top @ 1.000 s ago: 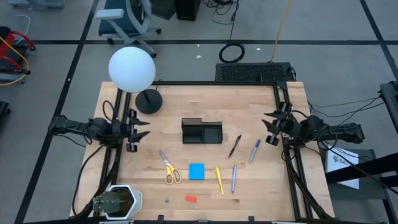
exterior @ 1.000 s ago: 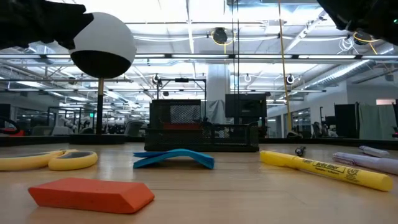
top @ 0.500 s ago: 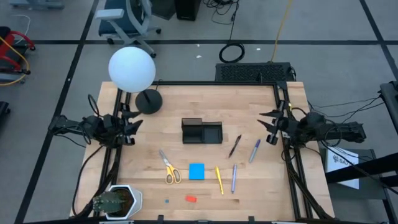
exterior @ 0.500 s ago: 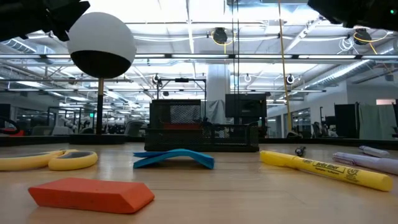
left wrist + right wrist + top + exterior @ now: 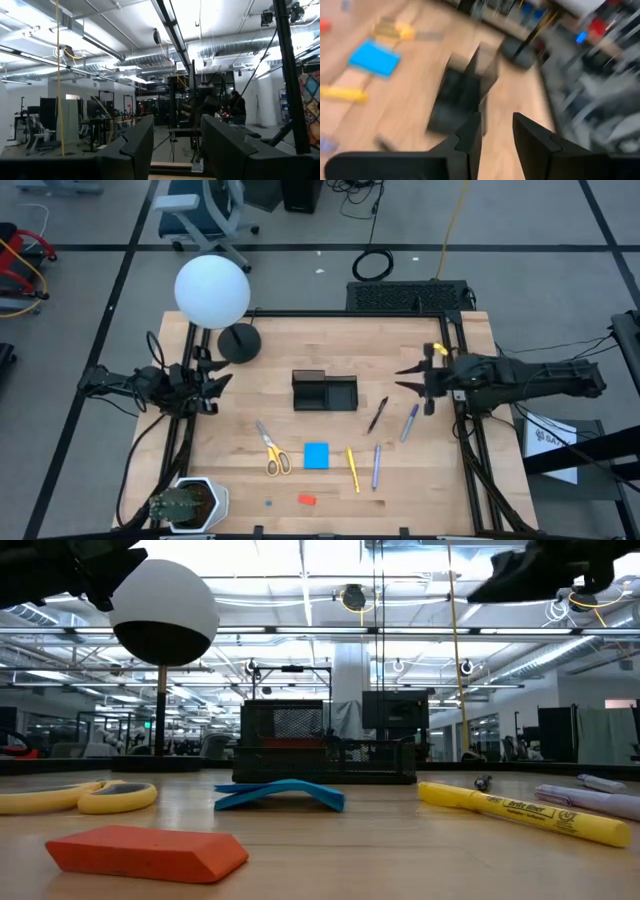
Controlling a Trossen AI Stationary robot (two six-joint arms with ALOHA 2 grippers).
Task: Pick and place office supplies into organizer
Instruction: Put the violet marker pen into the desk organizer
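Your right end effector [image 5: 412, 377], fingers spread, has moved out over the counter [image 5: 260, 350] toward the pens [image 5: 377, 415]. The left end effector [image 5: 214, 387], also spread, waits. Nothing is in the organizer [image 5: 324, 391] yet.

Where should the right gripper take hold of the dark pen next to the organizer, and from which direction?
Probably from straight above, at the middle of the barrel. The dark pen lies flat and slanted on the bare table, apart from the organizer, so the right gripper should turn its fingers across the slanted barrel.

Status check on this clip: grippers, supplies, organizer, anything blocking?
Right gripper open, jaws empty, over the table beside the organizer. Left gripper open, waiting at table's left edge. Scissors, note pad, pens on the table, none in organizer. Nothing blocking.
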